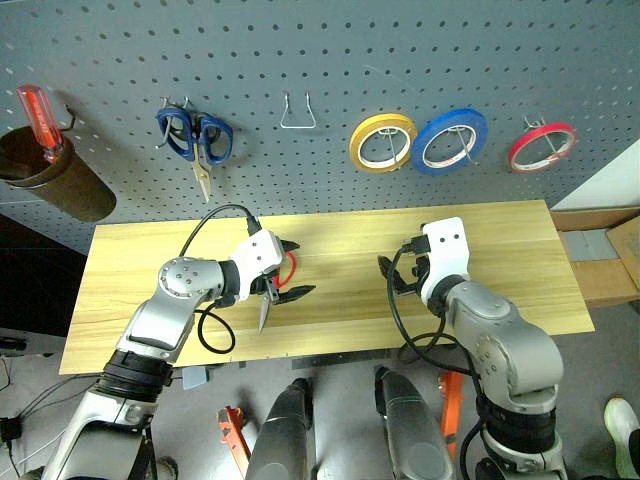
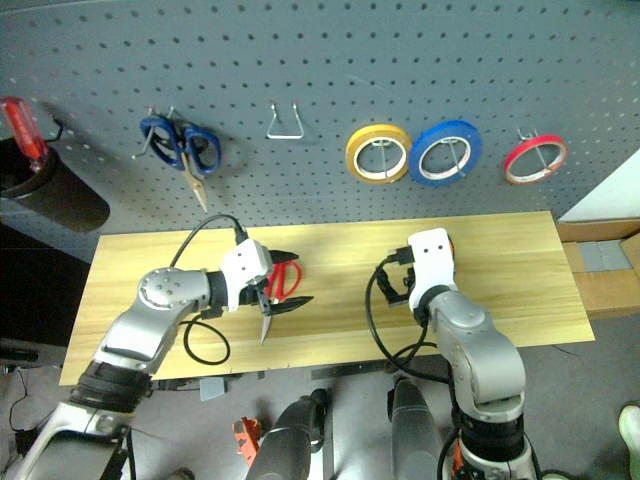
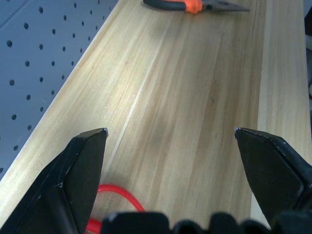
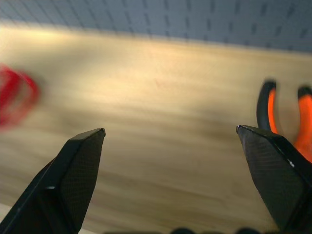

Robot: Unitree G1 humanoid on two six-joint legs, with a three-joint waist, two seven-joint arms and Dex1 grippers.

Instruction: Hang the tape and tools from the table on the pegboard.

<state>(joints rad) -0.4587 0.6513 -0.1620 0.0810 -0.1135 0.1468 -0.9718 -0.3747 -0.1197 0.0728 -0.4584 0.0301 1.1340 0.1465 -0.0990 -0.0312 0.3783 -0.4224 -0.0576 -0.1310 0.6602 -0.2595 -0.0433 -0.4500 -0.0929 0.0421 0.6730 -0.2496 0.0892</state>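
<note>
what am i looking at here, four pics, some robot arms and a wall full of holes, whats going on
It is a two-armed robot standing at a wooden table facing a pegboard. Two pictures come from cameras in its head, looking down over both arms. The other two come from a camera on each wrist, looking out between that gripper's two black fingers.

Both the left gripper and the right gripper are open and hold nothing. On the table lie red scissors, under the left gripper, and orange pliers near the right one. Blue scissors and yellow, blue and red tape hang on the board.
</note>
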